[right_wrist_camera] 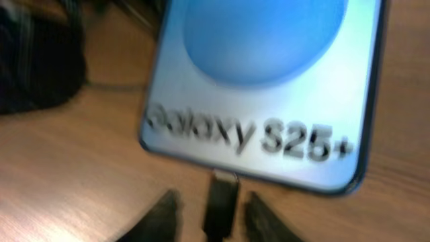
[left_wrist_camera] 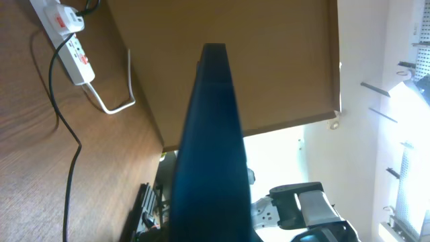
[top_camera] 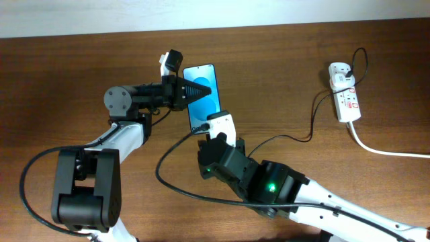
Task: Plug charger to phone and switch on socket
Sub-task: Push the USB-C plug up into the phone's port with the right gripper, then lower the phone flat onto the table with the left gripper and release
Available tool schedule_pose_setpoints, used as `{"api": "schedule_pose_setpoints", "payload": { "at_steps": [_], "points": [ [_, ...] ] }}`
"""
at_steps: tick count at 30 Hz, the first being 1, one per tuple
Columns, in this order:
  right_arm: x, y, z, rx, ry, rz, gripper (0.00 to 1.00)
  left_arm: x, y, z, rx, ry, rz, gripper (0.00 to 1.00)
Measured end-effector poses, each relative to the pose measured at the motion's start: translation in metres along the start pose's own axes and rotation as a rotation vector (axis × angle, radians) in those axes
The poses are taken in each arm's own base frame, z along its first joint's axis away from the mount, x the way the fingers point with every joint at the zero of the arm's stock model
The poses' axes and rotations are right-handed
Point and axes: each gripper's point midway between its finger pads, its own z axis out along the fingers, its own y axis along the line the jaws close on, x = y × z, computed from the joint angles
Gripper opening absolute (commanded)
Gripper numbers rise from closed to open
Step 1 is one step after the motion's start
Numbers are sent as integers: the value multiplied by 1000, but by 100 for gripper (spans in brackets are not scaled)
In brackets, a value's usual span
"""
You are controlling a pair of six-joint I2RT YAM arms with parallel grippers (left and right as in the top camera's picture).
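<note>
Left jaws pinched on phone (top_camera: 200, 111), mid-length; charger plug (right_wrist_camera: 222, 195) at phone's bottom edge, flanked by right jaws (grip unclear, view blurred).

Overhead top-down; wrist cams near phone (right_wrist_camera: 262, 87)

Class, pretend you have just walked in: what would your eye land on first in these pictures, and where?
The bright blue phone at the centre of the table, pinched by the left gripper. Below it, the right gripper's open jaws flank the charger plug tip right at the phone's bottom edge. The white socket lies far right.
</note>
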Motion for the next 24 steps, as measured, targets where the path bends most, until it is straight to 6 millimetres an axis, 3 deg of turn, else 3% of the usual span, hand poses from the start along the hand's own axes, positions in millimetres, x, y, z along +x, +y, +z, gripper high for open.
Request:
{"api": "schedule_pose_setpoints", "payload": {
  "at_steps": [1,3,4,5,6,10,13,15,18,24],
  "points": [
    [-7,1,-1,-2,-23,11,6,0,0,0,0,1,-1,0],
    [-8,-2,-1,15,-32,20,5,0,0,-1,-3,3,-1,0],
    [-9,-2,-1,17,-35,29,16,0,0,-2,-3,1,0,0],
    [-9,-3,-1,18,-37,35,35,0,0,-2,-2,-1,0,0],
    [-9,-2,0,14,-37,29,39,-1,0,-2,-2,-3,0,0],
    [-8,2,-1,-3,-30,25,40,2,0,1,-1,10,1,0],
    [1,1,-1,-4,12,10,24,3,0,1,-3,18,0,0],
    [7,0,-1,-4,38,1,20,3,0,1,-3,19,0,0],
    [12,0,-1,-9,59,-3,6,4,1,1,-3,21,0,0],
    [5,-1,1,-16,43,23,4,2,1,-1,-4,12,1,0]
  ]
}}
